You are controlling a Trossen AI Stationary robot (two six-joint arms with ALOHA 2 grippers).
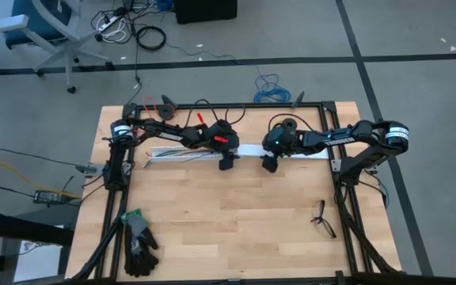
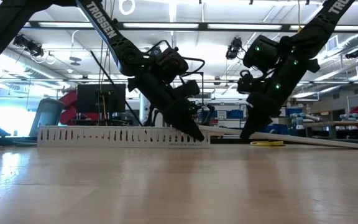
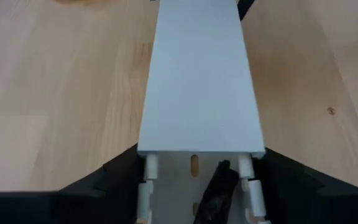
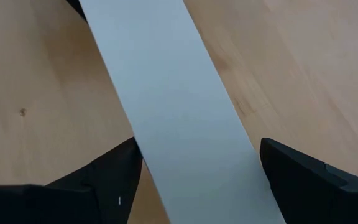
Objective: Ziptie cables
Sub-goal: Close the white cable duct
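High view: left gripper (image 1: 226,164) and right gripper (image 1: 269,165) sit close together at mid-table over a white channel (image 1: 248,150) along the table's (image 1: 228,229) far half. Cables (image 1: 158,153) lie in the slotted part, left of the left gripper. Black glove (image 1: 138,244) near-left corner; small black forked object (image 1: 323,218) near-right.

Low view: both arms angle down to the slotted channel (image 2: 123,135), tips at its right end; flat cover strip (image 2: 303,140) runs right.

Left wrist view: fingers (image 3: 104,180) spread, straddling the cover (image 3: 197,81); not clamped. A dark strip (image 3: 216,190), poss. the ziptie, lies in the channel.

Right wrist view: fingers (image 4: 114,171) wide apart either side of the cover (image 4: 179,118), released.
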